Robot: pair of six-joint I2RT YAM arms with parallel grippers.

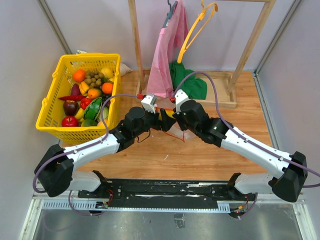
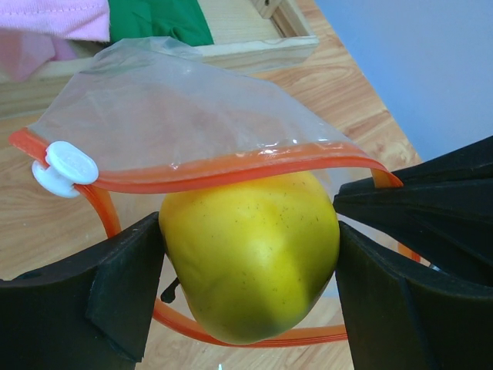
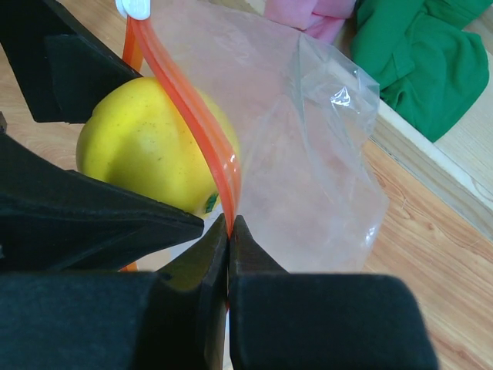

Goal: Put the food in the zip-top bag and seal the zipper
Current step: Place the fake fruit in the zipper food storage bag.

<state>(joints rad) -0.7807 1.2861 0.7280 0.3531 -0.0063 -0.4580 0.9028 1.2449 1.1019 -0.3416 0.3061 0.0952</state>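
Observation:
My left gripper (image 2: 250, 266) is shut on a yellow lemon-like fruit (image 2: 250, 254), held at the open mouth of the clear zip-top bag (image 2: 177, 108). The red-orange zipper (image 2: 231, 166) arcs over and under the fruit, with a white slider (image 2: 65, 168) at its left end. My right gripper (image 3: 229, 231) is shut on the zipper strip (image 3: 192, 108) and holds the bag (image 3: 316, 154) up beside the fruit (image 3: 146, 146). In the top view both grippers meet mid-table, left (image 1: 162, 120) and right (image 1: 176, 116), with the fruit (image 1: 170, 113) between them.
A yellow basket (image 1: 50, 122) at the far left holds several more toy fruits and vegetables. A wooden rack (image 1: 227, 102) behind carries a pink garment (image 1: 170, 45), a green cloth (image 1: 192, 85) and a yellow hanger (image 1: 197, 27).

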